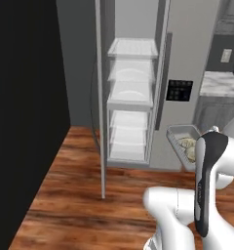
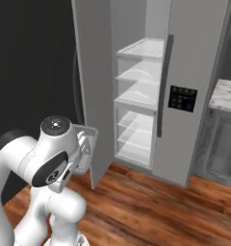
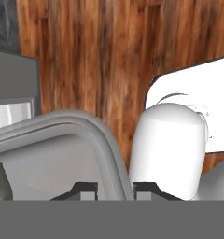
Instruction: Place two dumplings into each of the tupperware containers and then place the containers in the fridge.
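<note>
Translucent tupperware container (image 1: 179,133) (one, two dumplings (image 1: 187,146) inside) pinched by hand (image 3: 115,189).

A tupperware container (image 1: 180,133) holding dumplings (image 1: 187,144) hangs beside the open fridge (image 1: 131,97).

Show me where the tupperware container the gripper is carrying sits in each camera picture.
Left base view: container, dumplings inside, centre right beside the arm.
Right base view: container, lower left, edge-on against the hand.
Hand view: its rim curves across the lower left, pinched between the fingertips.
Shared landmark: the open fridge with white shelves.
</note>
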Controlling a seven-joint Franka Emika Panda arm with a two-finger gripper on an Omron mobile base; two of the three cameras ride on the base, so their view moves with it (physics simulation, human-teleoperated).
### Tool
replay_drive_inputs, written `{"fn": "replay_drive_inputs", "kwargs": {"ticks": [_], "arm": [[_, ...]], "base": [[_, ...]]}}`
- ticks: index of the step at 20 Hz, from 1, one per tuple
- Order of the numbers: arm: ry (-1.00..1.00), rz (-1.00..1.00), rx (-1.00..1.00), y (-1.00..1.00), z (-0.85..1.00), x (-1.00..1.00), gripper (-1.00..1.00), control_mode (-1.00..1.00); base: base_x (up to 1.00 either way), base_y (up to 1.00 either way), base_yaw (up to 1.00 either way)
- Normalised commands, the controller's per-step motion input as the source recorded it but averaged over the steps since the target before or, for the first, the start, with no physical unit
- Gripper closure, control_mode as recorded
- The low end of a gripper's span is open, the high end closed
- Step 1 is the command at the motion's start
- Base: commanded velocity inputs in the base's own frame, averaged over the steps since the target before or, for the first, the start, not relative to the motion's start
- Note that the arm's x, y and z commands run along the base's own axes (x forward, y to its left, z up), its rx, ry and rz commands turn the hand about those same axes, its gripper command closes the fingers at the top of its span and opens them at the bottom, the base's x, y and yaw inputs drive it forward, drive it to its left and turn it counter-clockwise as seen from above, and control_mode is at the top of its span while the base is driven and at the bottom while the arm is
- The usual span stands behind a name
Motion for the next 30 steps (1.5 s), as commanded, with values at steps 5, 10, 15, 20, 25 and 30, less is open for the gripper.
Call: {"fn": "replay_drive_inputs", "kwargs": {"ticks": [5, 10, 15, 20, 25, 30], "arm": [[0.00, 0.00, 0.00, 0.00, 0.00, 0.00, 1.00, 1.00], [0.00, 0.00, 0.00, 0.00, 0.00, 0.00, 1.00, 1.00], [0.00, 0.00, 0.00, 0.00, 0.00, 0.00, 1.00, 1.00], [0.00, 0.00, 0.00, 0.00, 0.00, 0.00, 1.00, 1.00], [0.00, 0.00, 0.00, 0.00, 0.00, 0.00, 1.00, 1.00], [0.00, 0.00, 0.00, 0.00, 0.00, 0.00, 1.00, 1.00]], "base": [[0.88, -0.07, -0.09], [0.70, -0.29, -0.04], [0.56, -0.31, 0.00], [0.68, -0.25, 0.00], [0.64, -0.07, 0.00], [0.49, 0.20, 0.00]]}}
